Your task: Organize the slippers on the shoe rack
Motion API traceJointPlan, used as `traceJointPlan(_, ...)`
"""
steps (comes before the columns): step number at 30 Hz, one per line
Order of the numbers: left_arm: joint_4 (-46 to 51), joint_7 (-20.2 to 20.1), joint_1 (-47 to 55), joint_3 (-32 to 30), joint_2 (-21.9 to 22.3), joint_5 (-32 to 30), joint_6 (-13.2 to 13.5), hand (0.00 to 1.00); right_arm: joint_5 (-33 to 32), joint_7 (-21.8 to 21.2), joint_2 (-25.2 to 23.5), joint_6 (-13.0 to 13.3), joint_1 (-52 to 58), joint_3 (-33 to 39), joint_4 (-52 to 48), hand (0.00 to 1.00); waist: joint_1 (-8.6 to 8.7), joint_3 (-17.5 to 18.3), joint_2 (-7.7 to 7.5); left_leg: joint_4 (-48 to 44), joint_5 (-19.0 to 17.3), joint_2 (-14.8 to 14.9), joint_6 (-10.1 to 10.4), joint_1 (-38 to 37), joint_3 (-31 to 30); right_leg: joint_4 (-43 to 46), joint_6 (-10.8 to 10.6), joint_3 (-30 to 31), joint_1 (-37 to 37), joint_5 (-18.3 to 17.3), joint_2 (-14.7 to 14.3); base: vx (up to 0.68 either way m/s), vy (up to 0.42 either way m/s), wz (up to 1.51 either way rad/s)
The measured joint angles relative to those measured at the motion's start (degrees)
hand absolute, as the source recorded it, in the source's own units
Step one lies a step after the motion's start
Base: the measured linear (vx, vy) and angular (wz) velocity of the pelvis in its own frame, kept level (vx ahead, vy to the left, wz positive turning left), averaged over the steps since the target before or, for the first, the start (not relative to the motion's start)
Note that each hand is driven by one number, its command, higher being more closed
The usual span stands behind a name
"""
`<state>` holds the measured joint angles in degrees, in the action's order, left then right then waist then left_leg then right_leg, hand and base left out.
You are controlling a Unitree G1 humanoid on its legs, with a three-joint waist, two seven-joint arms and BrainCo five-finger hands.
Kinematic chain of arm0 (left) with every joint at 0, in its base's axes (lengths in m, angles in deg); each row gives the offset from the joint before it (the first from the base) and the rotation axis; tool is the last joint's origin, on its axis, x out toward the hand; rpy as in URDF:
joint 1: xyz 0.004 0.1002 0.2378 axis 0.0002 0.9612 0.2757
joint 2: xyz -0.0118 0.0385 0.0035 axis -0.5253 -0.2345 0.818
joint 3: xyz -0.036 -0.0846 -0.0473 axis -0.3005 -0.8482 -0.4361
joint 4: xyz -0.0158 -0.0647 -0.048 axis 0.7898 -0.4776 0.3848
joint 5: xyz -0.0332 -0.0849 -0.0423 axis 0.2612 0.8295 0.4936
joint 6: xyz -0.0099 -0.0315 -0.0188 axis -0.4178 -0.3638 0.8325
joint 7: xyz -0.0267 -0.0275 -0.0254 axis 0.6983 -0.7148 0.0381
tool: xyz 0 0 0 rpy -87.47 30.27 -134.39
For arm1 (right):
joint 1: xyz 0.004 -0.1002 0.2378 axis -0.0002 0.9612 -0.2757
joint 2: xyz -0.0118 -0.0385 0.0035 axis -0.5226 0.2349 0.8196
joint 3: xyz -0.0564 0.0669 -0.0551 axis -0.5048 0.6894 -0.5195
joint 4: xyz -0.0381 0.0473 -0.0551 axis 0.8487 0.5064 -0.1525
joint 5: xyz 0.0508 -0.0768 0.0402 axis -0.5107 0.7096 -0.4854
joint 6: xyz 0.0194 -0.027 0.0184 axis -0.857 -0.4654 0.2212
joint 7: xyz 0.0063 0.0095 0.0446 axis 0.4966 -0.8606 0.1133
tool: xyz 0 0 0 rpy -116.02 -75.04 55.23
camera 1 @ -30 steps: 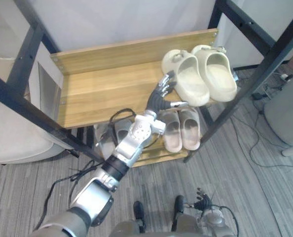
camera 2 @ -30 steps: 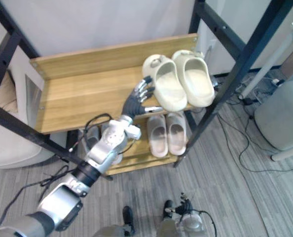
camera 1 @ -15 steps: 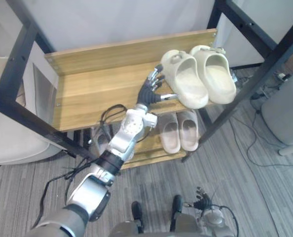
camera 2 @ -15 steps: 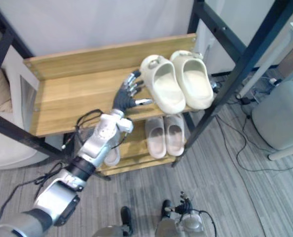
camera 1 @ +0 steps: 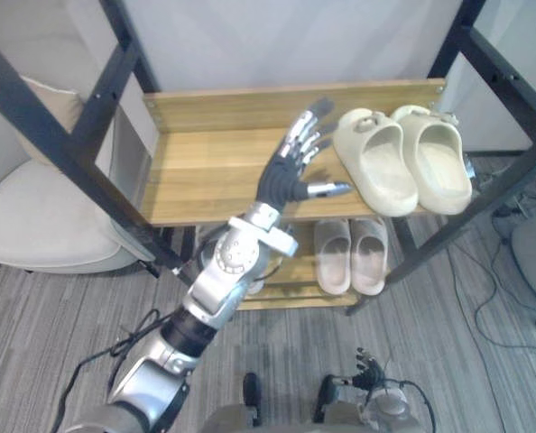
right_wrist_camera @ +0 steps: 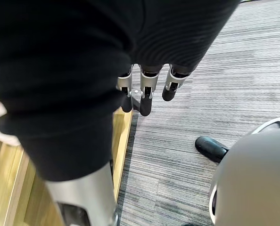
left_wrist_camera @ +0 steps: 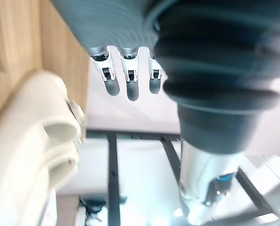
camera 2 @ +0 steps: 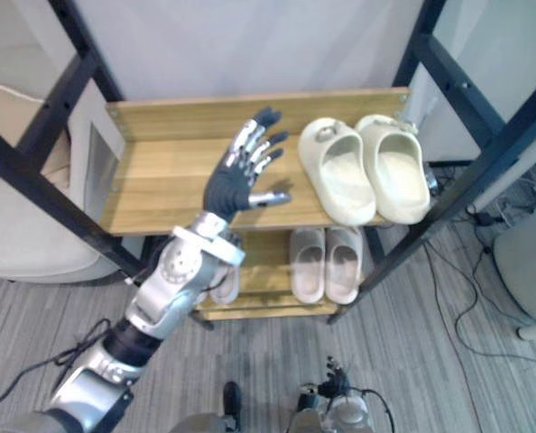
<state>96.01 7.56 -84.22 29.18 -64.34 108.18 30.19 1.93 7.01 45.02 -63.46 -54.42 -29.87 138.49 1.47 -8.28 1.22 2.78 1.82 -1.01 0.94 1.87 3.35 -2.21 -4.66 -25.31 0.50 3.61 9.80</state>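
Observation:
A pair of cream clogs stands side by side at the right end of the wooden top shelf (camera 1: pixel 205 171), the left clog (camera 1: pixel 374 173) beside the right clog (camera 1: pixel 436 168). My left hand (camera 1: pixel 281 180) hovers open over the shelf just left of the left clog, fingers spread and holding nothing. The left wrist view has its straight fingers (left_wrist_camera: pixel 128 82) beside the cream clog (left_wrist_camera: pixel 27 155). A beige slipper pair (camera 1: pixel 351 254) lies on the lower shelf. My right hand (camera 1: pixel 369 370) hangs low over the floor, open, with relaxed fingers (right_wrist_camera: pixel 144 94) in the right wrist view.
Black metal posts (camera 1: pixel 65 140) frame the rack at left and right. A pale cushioned chair (camera 1: pixel 42 216) stands left of the rack. Another slipper (camera 2: pixel 223 284) peeks out on the lower shelf behind my left arm. Cables (camera 1: pixel 485 298) trail across the grey floor at right.
My left hand has lifted away from the left clog's side and now hangs apart from it above the shelf. The camera has shifted. The clogs stay in place.

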Motion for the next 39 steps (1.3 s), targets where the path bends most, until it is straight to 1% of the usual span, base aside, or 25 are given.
traceJointPlan(2,1.94,-2.08,2.87,2.24,-0.05,2.03,-0.08,0.00,0.03,-0.15,0.06,0.01,0.10,-0.15,0.10,0.00,-0.24,0.15,0.01,-0.26,0.01,-0.16,-0.01,-0.22,-1.28,0.00,-0.07,-1.25,1.03,-0.22,0.15,0.00,0.007,0.30)
traceJointPlan(3,3.16,-3.28,5.38,3.74,-0.21,3.07,-0.09,0.00,0.08,-0.23,0.14,0.01,0.15,-0.52,0.33,0.00,-0.72,0.45,-0.02,-0.45,0.00,-0.23,0.01,-0.47,-1.81,0.00,-0.12,-1.84,1.66,-0.40,0.19,-0.01,0.007,0.26)
traceJointPlan(6,4.57,-5.04,10.79,5.41,-0.57,4.00,-0.21,0.00,0.13,-0.29,0.38,0.05,0.20,-1.68,0.85,0.00,-1.57,1.43,0.04,-0.76,-0.06,-0.24,0.08,-0.43,-2.38,0.03,-0.06,-2.49,2.08,-0.58,0.18,0.00,0.003,0.13)
traceJointPlan(10,3.75,-8.65,19.68,6.02,-1.25,3.95,-1.38,0.00,0.23,-0.35,0.76,0.11,-0.79,-1.79,2.30,0.00,-2.18,1.60,0.08,-1.12,-0.09,-0.21,0.16,-1.12,-3.23,-0.10,0.11,-3.40,3.48,-0.79,0.06,-0.02,-0.003,0.11)
traceJointPlan(13,-1.57,-10.88,26.83,5.15,-1.86,3.19,-2.76,0.00,0.28,-0.47,0.90,0.11,-0.69,-1.99,2.47,0.00,-2.24,2.51,0.17,-1.53,-0.12,-0.13,0.20,-1.18,-3.63,-0.24,0.38,-3.77,3.93,-0.97,-0.10,-0.02,-0.005,0.07)
traceJointPlan(15,-7.63,-11.23,30.26,2.92,-1.49,0.22,-3.41,0.00,0.28,-0.73,0.96,0.11,-0.87,-2.17,2.48,0.00,-2.50,2.54,0.16,-1.89,-0.33,0.00,0.51,-1.40,-3.86,-0.97,0.60,-4.09,4.74,-0.96,-0.40,-0.04,-0.014,0.04)
traceJointPlan(16,-12.13,-11.22,31.83,0.85,-1.18,-2.83,-3.73,0.00,0.29,-0.75,0.95,0.11,-0.92,-2.26,2.50,0.00,-3.12,2.55,0.14,-1.89,-0.66,0.23,1.00,-1.71,-3.81,-1.38,0.53,-4.05,4.86,-1.00,-0.73,-0.06,-0.020,-0.01)
traceJointPlan(17,-13.62,-11.15,32.19,0.15,-1.04,-4.08,-3.74,0.00,0.29,-0.75,0.94,0.11,-0.92,-2.26,2.55,0.00,-3.33,2.54,0.12,-1.90,-0.68,0.31,1.05,-1.82,-3.81,-1.52,0.50,-4.07,5.03,-1.02,-0.83,-0.06,-0.024,-0.02)
traceJointPlan(20,-23.54,-10.07,33.53,-5.55,0.94,-10.33,-3.73,0.00,0.28,-0.75,0.94,0.11,-0.95,-2.25,2.93,0.00,-3.83,2.67,0.02,-1.96,-0.59,0.73,1.38,-1.88,-4.12,-2.30,0.58,-4.47,5.53,-0.95,-1.28,-0.02,-0.013,0.03)
traceJointPlan(25,-38.47,-5.93,33.41,-14.70,2.71,-19.16,-3.68,0.00,0.29,-0.70,-0.04,0.11,-0.93,-1.96,3.35,0.00,-4.20,2.83,-0.40,-1.90,-0.51,1.43,1.93,-1.80,-4.49,-3.16,0.89,-4.77,5.78,-1.01,-2.14,0.00,-0.011,0.02)
traceJointPlan(31,-50.40,-1.69,33.26,-24.23,3.30,-24.35,-3.68,0.00,0.29,-0.34,-0.63,0.11,-1.14,-1.48,4.26,0.00,-4.24,2.89,-1.28,-1.86,-0.64,1.59,2.15,-1.83,-5.04,-3.16,0.77,-5.20,6.04,-1.14,-2.55,0.05,-0.008,0.05)
traceJointPlan(32,-53.28,-0.53,33.26,-27.02,3.34,-25.50,-3.69,0.00,0.32,-0.05,-0.69,0.11,-1.59,-1.44,4.26,0.00,-4.24,2.78,-1.45,-1.85,-0.60,1.58,2.05,-1.86,-5.00,-3.14,0.82,-5.12,6.04,-1.12,-2.56,0.05,0.012,-0.01)
traceJointPlan(36,-55.53,1.60,33.36,-29.99,3.26,-25.88,-3.74,0.00,0.33,0.37,-0.84,0.13,-1.98,-1.39,4.16,0.00,-4.45,2.50,-1.89,-1.85,-0.59,1.58,2.03,-1.90,-4.82,-3.11,0.87,-4.98,6.03,-1.09,-2.55,0.05,0.016,-0.02)
traceJointPlan(39,-56.39,2.35,33.35,-31.05,3.52,-25.85,-3.72,0.00,0.34,0.45,-1.18,0.13,-2.44,-1.40,4.15,0.00,-4.55,2.41,-1.97,-1.85,-0.73,1.61,2.01,-1.93,-4.36,-3.05,0.87,-4.44,5.80,-1.09,-2.55,0.04,0.021,-0.07)
